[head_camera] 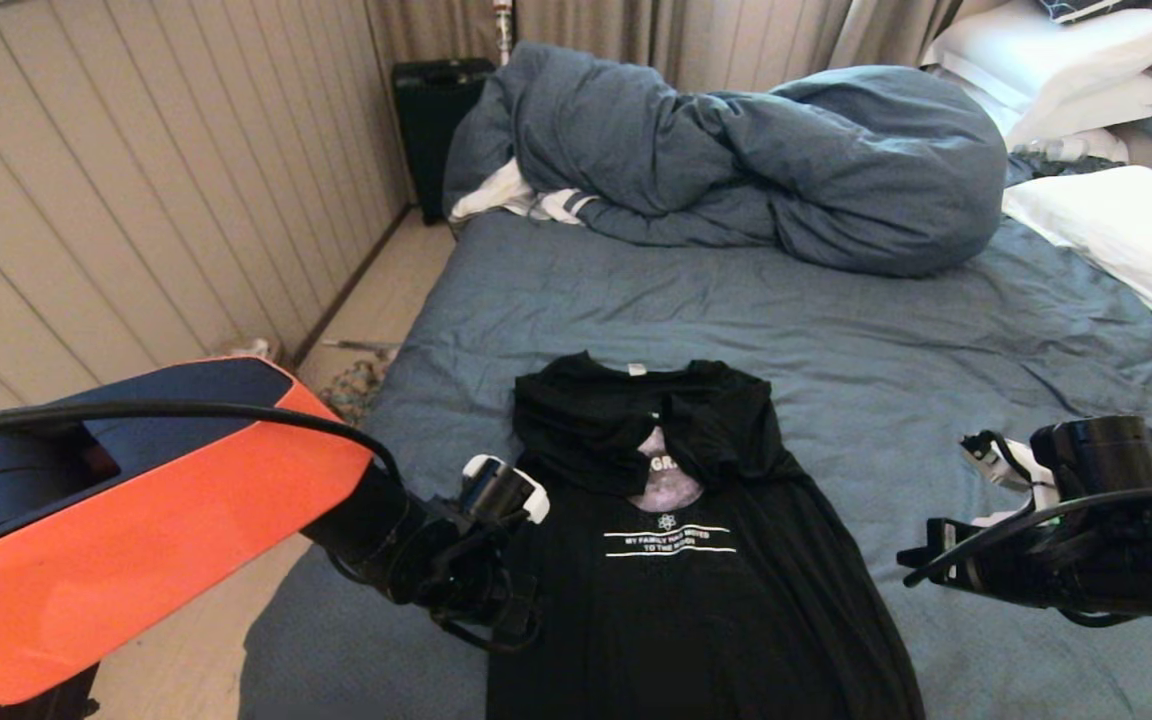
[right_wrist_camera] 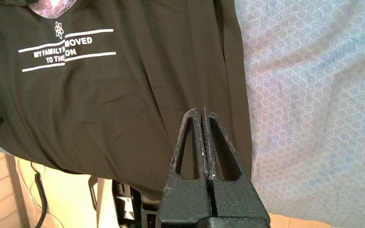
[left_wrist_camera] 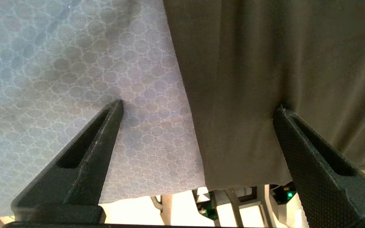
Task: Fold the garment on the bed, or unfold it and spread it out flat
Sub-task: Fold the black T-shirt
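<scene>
1. Here the shirt [head_camera: 696, 560] lies on the near part of the bed [head_camera: 836, 330], black, print side up, its hem hanging over the near edge.
2. Both sleeves are folded inward over the chest, covering most of the grey moon print; white text lines show below it, and a small white label sits at the collar.
3. The body has long lengthwise creases.
4. The left gripper [left_wrist_camera: 198, 107] hovers at the shirt's left edge with its jaws spread wide, one fingertip over the sheet, the other over black cloth, gripping nothing.
5. The right gripper [right_wrist_camera: 200, 110] is clenched with nothing between its jaws, hanging over the shirt's right edge, near the sheet.
6. Beyond the shirt, a bunched duvet [head_camera: 736, 160] fills the far side of the bed.
7. White pillows [head_camera: 1116, 230] lie at the far right.
8. A black suitcase [head_camera: 436, 130] stands on the floor by the panelled wall, past the bed's far left corner.
</scene>
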